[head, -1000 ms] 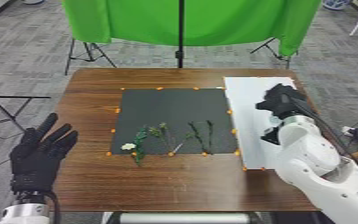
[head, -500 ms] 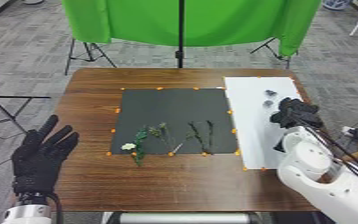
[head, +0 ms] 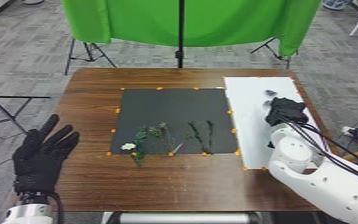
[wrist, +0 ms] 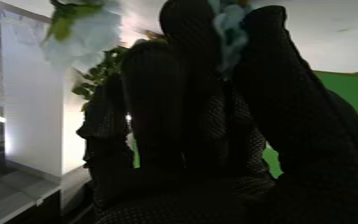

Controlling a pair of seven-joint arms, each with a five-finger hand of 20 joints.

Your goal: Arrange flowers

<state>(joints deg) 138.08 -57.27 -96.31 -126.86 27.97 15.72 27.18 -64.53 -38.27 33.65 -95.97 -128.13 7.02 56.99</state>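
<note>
In the head view my left hand is open, palm up, at the table's left side. My right hand is over the white sheet on the right; two small grey-blue items lie just beyond it. On the dark mat lie a white flower with a leafy stem and several green stems. Seen from the right wrist, my right hand has curled fingers. A white bloom and green leaves are near its fingertips, and pale bluish petals show between thumb and fingers.
Brown wood of the table surrounds the mat and sheet, whose borders carry small orange markers. Beyond the table's far edge, a green cloth hangs behind a black stand.
My right hand has drawn back toward the near side of the white sheet, uncovering the small grey-blue items, then shifted slightly left. My left hand and the stems on the mat look unmoved.
</note>
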